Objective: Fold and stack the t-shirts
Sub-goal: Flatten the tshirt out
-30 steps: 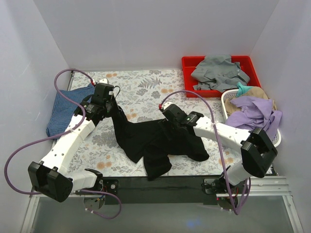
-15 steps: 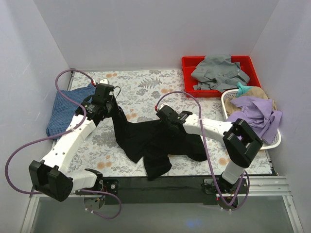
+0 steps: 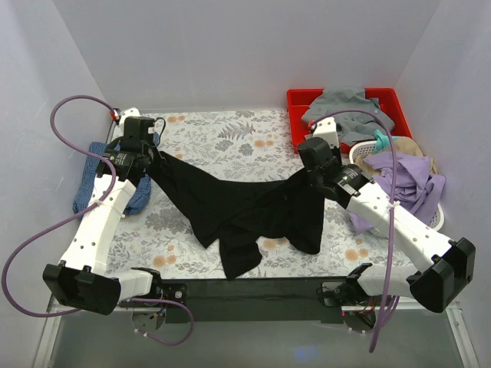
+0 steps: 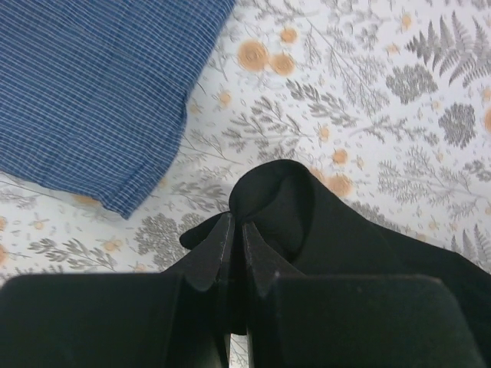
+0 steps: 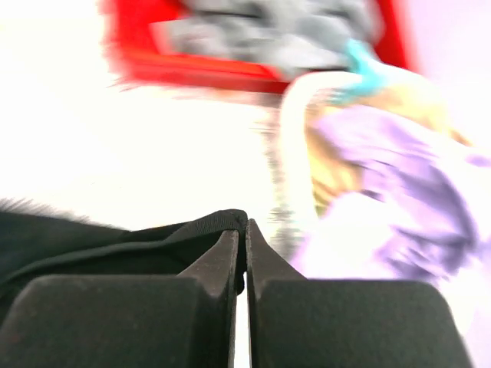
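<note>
The left pincer [image 4: 236, 230] is shut tight on a corner of the black t-shirt [image 4: 307, 222]. The right pincer [image 5: 245, 230] is shut tight on another edge. They hold it apart, stretched over the flowery surface [image 3: 230, 130], probably to spread it flat for folding. The blue t-shirt [image 4: 100, 92] lies near the left pincer.

This is a robot test cell in a lab, staged for laundry. Plain white panels [image 3: 230, 54] box in a floral-covered tabletop [image 3: 230, 138]. Two cabled arms [image 3: 100, 230] are bolted along its near edge. A red bin [image 3: 294, 115] and a white basket [image 3: 354, 159] hold crumpled clothes [image 3: 345, 111].
</note>
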Robot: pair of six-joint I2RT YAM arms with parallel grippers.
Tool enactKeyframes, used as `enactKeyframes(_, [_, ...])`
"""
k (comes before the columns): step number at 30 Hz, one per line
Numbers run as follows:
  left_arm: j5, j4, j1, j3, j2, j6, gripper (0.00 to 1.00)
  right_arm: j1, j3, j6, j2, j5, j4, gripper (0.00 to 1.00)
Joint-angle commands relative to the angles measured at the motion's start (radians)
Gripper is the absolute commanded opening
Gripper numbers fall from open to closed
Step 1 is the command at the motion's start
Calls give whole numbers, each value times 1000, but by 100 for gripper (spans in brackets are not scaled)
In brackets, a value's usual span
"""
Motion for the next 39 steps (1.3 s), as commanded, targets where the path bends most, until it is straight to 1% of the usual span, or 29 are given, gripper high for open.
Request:
enactKeyframes(1, [-114, -36, 14, 90, -3, 49, 0, -68, -33, 42, 37, 168, -45, 1])
enactKeyframes(4, [-162, -55, 27, 104, 8, 40, 0, -108, -66, 99, 49, 220, -62, 1])
enactKeyframes(8, [-285, -61, 62, 71, 17, 5, 0, -169, -92, 131, 43, 247, -68, 1])
enactKeyframes(11, [-257, -35, 94, 33, 39, -3, 0, -205, -96, 139, 59, 251, -69, 1])
enactKeyframes(14, [-248, -1, 99, -13, 57, -18, 0, -211, -86, 150, 85, 218, -71, 1])
enactKeyframes(17, [-248, 26, 103, -25, 73, -29, 0, -216, -83, 154, 83, 224, -71, 1])
enactKeyframes(20, [-265, 19, 114, 4, 88, -39, 0, -216, -75, 154, 43, 219, -74, 1])
enactKeyframes(22, [-268, 11, 126, 21, 77, -55, 0, -216, -67, 159, -23, 216, -69, 1])
enactKeyframes(23, [-262, 16, 129, 27, 70, -56, 0, -216, -69, 136, -49, 205, -56, 1])
enactKeyframes(26, [-224, 23, 143, 59, 15, -63, 0, -216, -109, 70, -183, 112, 67, 1])
enactKeyframes(27, [-207, 20, 149, 91, 1, -60, 0, -216, -121, 29, -258, 93, 98, 1])
enactKeyframes(28, [-187, 10, 155, 114, -21, -59, 0, -216, -130, 12, -294, 57, 147, 1])
enactKeyframes(30, [-167, -25, 157, 172, -41, -50, 0, -216, -116, -10, -371, 20, 156, 1])
enactKeyframes(31, [-153, -38, 157, 236, -55, -46, 0, -216, -103, -28, -386, -31, 156, 1])
enactKeyframes(32, [-100, -47, 157, 269, -74, -37, 0, -214, -71, -38, -397, -58, 138, 1])
enactKeyframes(33, [-76, -70, 157, 301, -88, -33, 0, -213, -51, -47, -409, -89, 123, 1])
enactKeyframes(34, [-53, -79, 157, 338, -104, -30, 0, -213, -38, -70, -415, -164, 113, 1])
enactKeyframes(36, [31, -69, 157, 392, -169, -17, 0, -214, -5, -82, -454, -235, 93, 1])
enactKeyframes(37, [45, -67, 157, 404, -192, -12, 0, -214, 3, -91, -475, -302, 95, 1])
enactKeyframes(39, [34, -104, 157, 474, -248, -24, 0, -214, 37, -93, -542, -351, 99, 1])
